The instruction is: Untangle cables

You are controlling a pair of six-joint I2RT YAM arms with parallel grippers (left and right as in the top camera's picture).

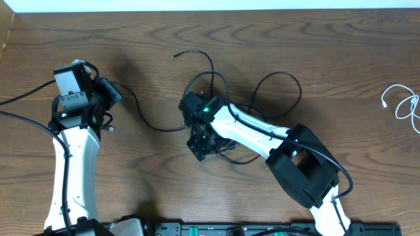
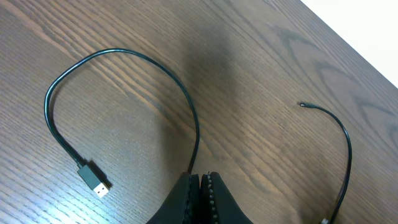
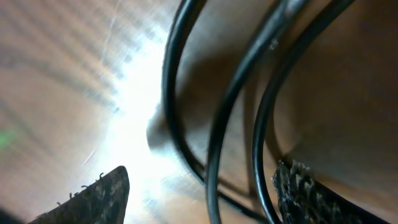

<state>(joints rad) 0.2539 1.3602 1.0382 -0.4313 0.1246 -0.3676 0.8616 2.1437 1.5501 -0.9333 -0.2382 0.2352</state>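
**Left pincer** (image 2: 200, 186): jaws together, clamped on one black cable (image 2: 118, 50), which loops across the worktop (image 2: 261, 56) and ends in a USB plug (image 2: 94, 178). In the overhead view this cable runs rightward into the tangle of black cables (image 1: 216, 82) at the worktop's centre.

**Right pincer** (image 3: 199, 193): fingers (image 3: 99, 196) apart, low over the tangle, with three black strands passing between them.

**White cable** (image 1: 401, 101): lies well apart, at the right edge.

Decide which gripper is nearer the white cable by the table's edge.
Right. The right gripper sits mid-table over the black tangle, left of the white cable; the left gripper is much farther left.
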